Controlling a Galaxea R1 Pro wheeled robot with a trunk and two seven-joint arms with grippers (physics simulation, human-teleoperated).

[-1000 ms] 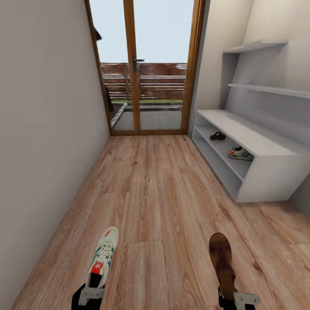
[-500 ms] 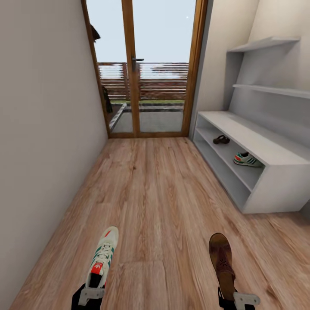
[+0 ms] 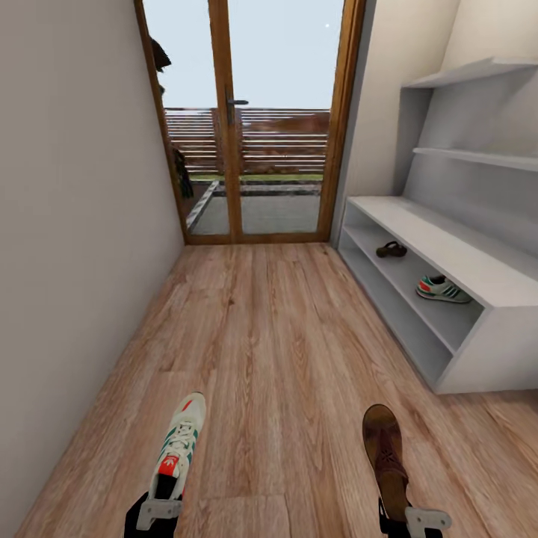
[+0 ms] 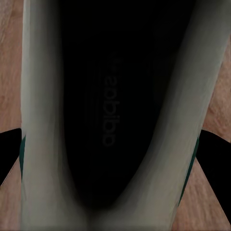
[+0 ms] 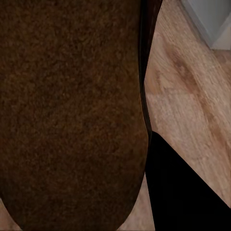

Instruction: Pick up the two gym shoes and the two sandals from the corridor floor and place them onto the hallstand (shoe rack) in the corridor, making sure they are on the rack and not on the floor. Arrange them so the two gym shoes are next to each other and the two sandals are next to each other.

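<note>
— Shoes first: where are they?
— Left claw (image 3: 158, 509) pinches a white gym shoe (image 3: 178, 445) by its heel; right claw (image 3: 418, 518) pinches a brown sandal (image 3: 386, 451). Their mates, sneaker (image 3: 442, 288) and sandal (image 3: 391, 249), sit on the hallstand (image 3: 478, 269) shelf.
— Best approach?
— I'd roll up square to the rack and set each beside its mate, clear of the corridor floor (image 3: 276, 336).

Gym shoe (image 3: 178, 444): white, green side stripes, red tongue tab and toe mark. Sandal (image 3: 385, 456): dark brown. Hallstand (image 3: 478, 269): pale grey-white. Corridor floor (image 3: 276, 344): light brown wood-grain planks. Door frame (image 3: 224, 119): orange-brown wood. Wall (image 3: 75, 224): off-white.
</note>
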